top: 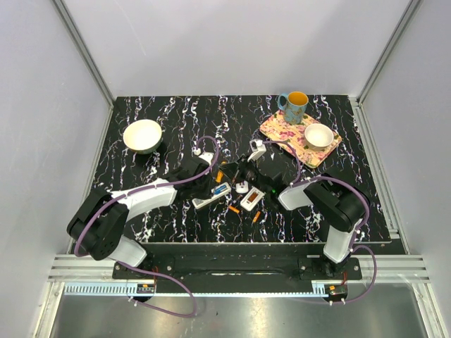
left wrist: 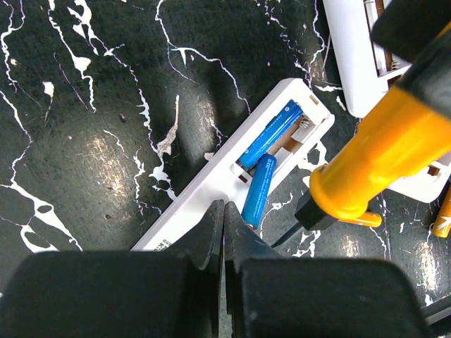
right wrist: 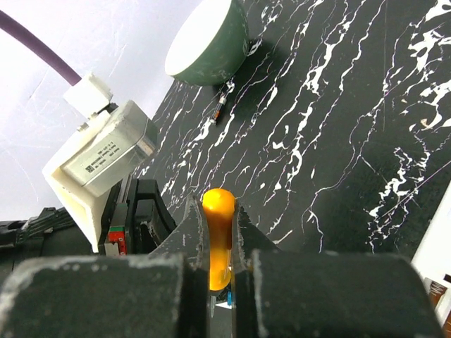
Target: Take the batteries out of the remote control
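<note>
White bowl [top: 142, 135] stands at the far left of the dark marbled surface [top: 176, 120]. Left arm [top: 141, 197] reaches from its near-left base forward and inward, wrist low over the centre. Left fingers [left wrist: 220, 229] are clenched tip to tip on nothing and hover just over the edge of the open remote control [left wrist: 211, 183]. Printing on that remote near the fingers is too small to read. The battery bay is uncovered: the seated blue battery [left wrist: 271, 134] lies in its slot. The raised blue battery [left wrist: 259, 190] has one end at the bay and the other over the remote's side edge. Lettering on both is illegible. A second white remote [left wrist: 352, 56] lies just beyond. Orange batteries [top: 233, 209] lie loose on the surface near the remotes. Right arm [top: 338, 204] folds back from its near-right base and stretches left toward the centre. Right fingers [right wrist: 241, 232] are clamped on the orange-handled tool [left wrist: 394, 162]. The tool's dark tip sits close to the raised blue battery; contact cannot be confirmed. The label on the left wrist's camera housing [right wrist: 99, 169] is unreadable. At far right, a floral tray [top: 278, 127] carries a small bowl [top: 318, 135], with a mug [top: 294, 107] at its far edge.
</note>
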